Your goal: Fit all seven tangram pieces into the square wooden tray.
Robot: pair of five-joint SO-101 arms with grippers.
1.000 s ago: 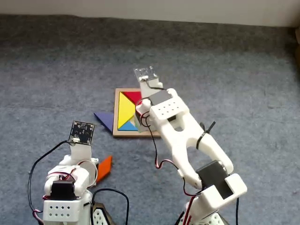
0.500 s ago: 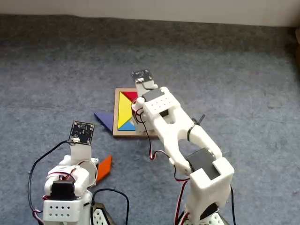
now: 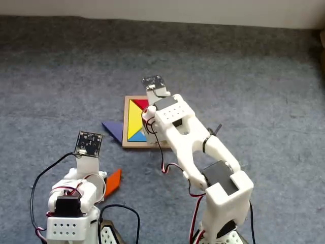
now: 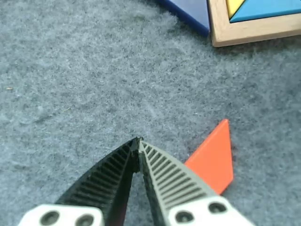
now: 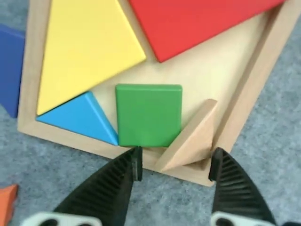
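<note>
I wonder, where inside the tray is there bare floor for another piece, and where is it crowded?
Bare tray floor lies between the red triangle, the green square and the rim. The corner is crowded: the wooden triangle sits tilted beside the green square, with the open right tool straddling it.

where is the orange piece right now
In the left wrist view the orange piece lies on the grey carpet beside the left gripper, outside the wooden tray.
</note>
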